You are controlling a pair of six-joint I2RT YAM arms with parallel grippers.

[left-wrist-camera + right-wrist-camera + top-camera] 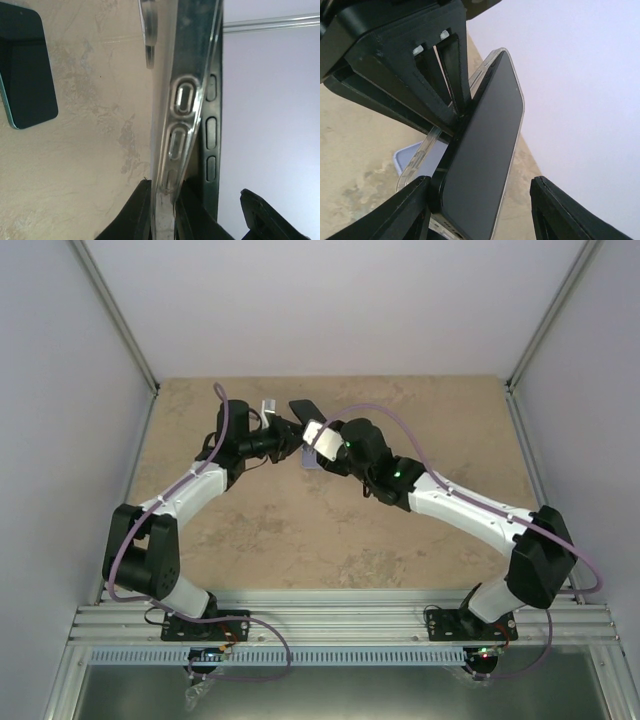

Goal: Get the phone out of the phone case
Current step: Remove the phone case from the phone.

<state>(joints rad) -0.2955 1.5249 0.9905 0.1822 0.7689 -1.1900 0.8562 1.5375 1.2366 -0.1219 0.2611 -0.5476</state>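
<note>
A black phone (485, 150) sits partly in a clear case (182, 100), held in the air between both arms (318, 435). My left gripper (167, 215) is shut on the clear case's side edge; the phone's black side with buttons (211, 135) stands apart from that edge. In the right wrist view the clear case rim (417, 160) is peeled away from the phone's left side. My right gripper (481, 182) is open, its fingers straddling the phone's lower end, with the left finger (410, 210) against the phone's edge.
A second dark phone (27, 70) (304, 408) lies flat on the beige table behind the grippers. A pale lavender flat object (410, 150) lies on the table under the held phone (310, 462). White walls enclose the table.
</note>
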